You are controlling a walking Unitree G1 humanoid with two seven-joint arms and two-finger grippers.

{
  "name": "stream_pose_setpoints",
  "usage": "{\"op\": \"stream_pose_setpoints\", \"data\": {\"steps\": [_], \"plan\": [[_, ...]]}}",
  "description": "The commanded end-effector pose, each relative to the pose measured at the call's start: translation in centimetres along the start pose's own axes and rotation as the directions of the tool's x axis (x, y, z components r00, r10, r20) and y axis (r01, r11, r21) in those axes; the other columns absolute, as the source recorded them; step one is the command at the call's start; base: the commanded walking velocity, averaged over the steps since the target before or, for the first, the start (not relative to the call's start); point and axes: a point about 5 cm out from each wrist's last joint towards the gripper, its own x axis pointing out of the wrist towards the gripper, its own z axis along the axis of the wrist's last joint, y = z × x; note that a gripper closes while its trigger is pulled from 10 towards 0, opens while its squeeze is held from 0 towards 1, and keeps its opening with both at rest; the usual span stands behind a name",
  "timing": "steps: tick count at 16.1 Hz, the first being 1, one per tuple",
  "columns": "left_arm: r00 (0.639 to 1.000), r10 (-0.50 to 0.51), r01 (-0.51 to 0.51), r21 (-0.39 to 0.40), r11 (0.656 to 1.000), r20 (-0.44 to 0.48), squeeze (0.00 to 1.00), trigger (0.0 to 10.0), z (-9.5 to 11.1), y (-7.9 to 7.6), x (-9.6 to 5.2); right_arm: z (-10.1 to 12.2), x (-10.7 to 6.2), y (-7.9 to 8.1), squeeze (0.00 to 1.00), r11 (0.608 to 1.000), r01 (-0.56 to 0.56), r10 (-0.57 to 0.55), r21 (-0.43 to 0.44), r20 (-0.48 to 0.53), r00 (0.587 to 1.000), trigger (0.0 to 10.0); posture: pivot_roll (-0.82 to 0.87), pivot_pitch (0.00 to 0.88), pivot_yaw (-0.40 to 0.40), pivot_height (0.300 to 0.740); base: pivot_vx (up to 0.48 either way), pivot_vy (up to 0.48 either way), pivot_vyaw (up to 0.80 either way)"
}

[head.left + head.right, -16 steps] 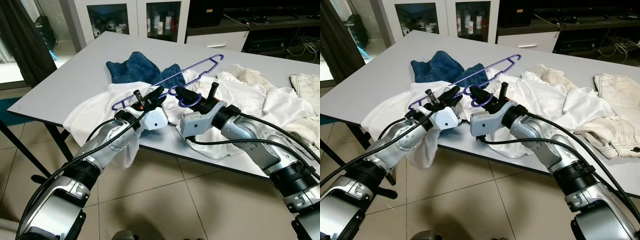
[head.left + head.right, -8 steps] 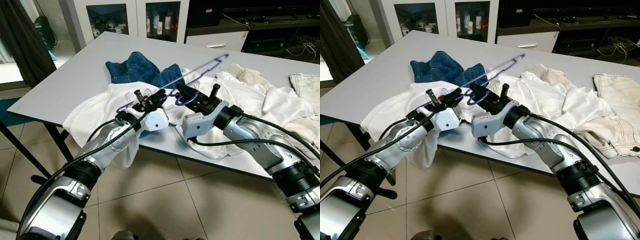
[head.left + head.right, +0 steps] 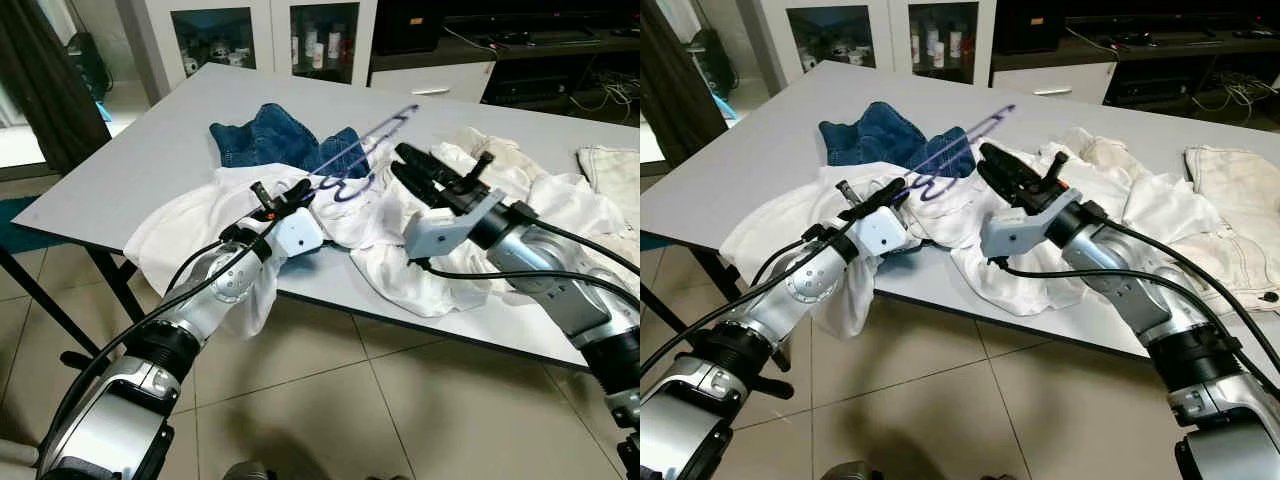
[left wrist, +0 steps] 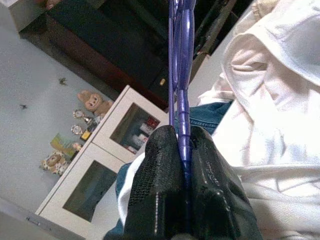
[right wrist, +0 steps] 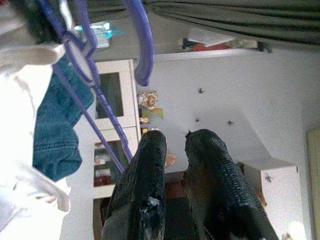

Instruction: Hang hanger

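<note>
A purple plastic hanger (image 3: 366, 139) slants up over the heap of clothes on the grey table (image 3: 140, 150). My left gripper (image 3: 289, 192) is shut on the hanger's lower end, and the left wrist view shows its bar (image 4: 185, 95) pinched between the fingers (image 4: 157, 170). The hanger's hook (image 5: 142, 40) curls free in the right wrist view. My right gripper (image 3: 398, 161) hovers just right of the hanger over white cloth, its fingers (image 5: 145, 170) slightly open and holding nothing.
Under both grippers lies a crumpled white garment (image 3: 200, 215), with blue jeans (image 3: 270, 135) behind it. More white and beige clothes (image 3: 560, 200) cover the table's right side. A glass-door cabinet (image 3: 250, 30) stands beyond the table, and tiled floor lies below its near edge.
My right gripper has let go of the hanger's hook and drawn back to the right. The left gripper still holds the hanger, which has tipped up and swung a little left.
</note>
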Motion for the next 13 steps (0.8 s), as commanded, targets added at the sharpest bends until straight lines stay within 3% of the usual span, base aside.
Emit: {"op": "stream_pose_setpoints", "data": {"steps": [1, 3, 4, 6, 8, 9, 10, 11, 13], "plan": [[0.999, 0.046, -0.046, -0.034, 0.998, -0.006, 0.00, 0.0, 0.0, 1.0, 0.3, -0.2, -0.2, -0.6, 0.00, 0.996, 0.054, -0.053, 0.071, -0.022, 0.998, 10.0, 0.14, 0.000, -0.006, 0.740, 0.000, 0.000, 0.00], [0.987, 0.163, -0.159, -0.142, 0.977, 0.015, 0.00, 0.0, 0.6, 3.1, 0.7, -1.0, -0.5, -0.1, 0.05, 0.930, 0.137, -0.101, 0.341, -0.121, 0.987, 10.0, 0.14, 0.000, -0.006, 0.740, 0.000, 0.000, 0.00], [0.976, 0.212, -0.197, -0.215, 0.957, 0.049, 0.00, 0.0, 1.2, 4.4, 0.8, -1.2, -0.5, 1.2, 1.00, 0.864, 0.136, -0.060, 0.485, -0.168, 0.984, 10.0, 0.14, 0.000, -0.005, 0.740, 0.000, 0.000, 0.00], [0.970, 0.224, -0.186, -0.296, 0.937, 0.100, 0.00, 0.0, 1.9, 5.5, 0.8, -0.4, -0.3, 3.4, 1.00, 0.769, 0.080, 0.027, 0.635, -0.157, 0.987, 10.0, 0.14, 0.000, -0.007, 0.740, 0.000, 0.000, 0.00], [0.975, 0.161, -0.094, -0.374, 0.923, 0.151, 0.00, 0.0, 2.3, 6.0, 0.4, 0.7, 0.5, 5.3, 1.00, 0.646, 0.027, 0.105, 0.762, -0.124, 0.987, 10.0, 0.14, 0.000, -0.009, 0.740, 0.000, 0.000, 0.00], [0.976, 0.150, -0.075, -0.407, 0.911, 0.157, 0.00, 0.0, 2.1, 6.3, 0.1, 1.2, 0.9, 5.8, 0.45, 0.600, 0.011, 0.122, 0.800, -0.105, 0.987, 10.0, 0.15, 0.000, -0.012, 0.740, 0.000, 0.000, 0.00], [0.979, 0.133, -0.057, -0.422, 0.905, 0.155, 0.00, 0.0, 1.8, 6.5, -0.3, 1.7, 1.6, 6.1, 0.00, 0.554, 0.006, 0.127, 0.832, -0.092, 0.988, 10.0, 0.15, 0.000, -0.012, 0.740, 0.000, 0.000, 0.00], [0.984, 0.106, -0.037, -0.423, 0.906, 0.142, 0.00, 0.0, 1.3, 6.6, -0.8, 2.1, 2.3, 6.2, 0.00, 0.502, 0.007, 0.118, 0.865, -0.077, 0.990, 10.0, 0.15, 0.000, -0.013, 0.740, 0.000, 0.000, 0.00], [0.988, 0.090, -0.032, -0.415, 0.909, 0.122, 0.00, 0.0, 0.8, 6.7, -1.2, 2.6, 2.8, 6.4, 0.00, 0.470, -0.001, 0.119, 0.883, -0.062, 0.991, 10.0, 0.15, 0.000, -0.014, 0.740, 0.000, 0.000, 0.00]]}}
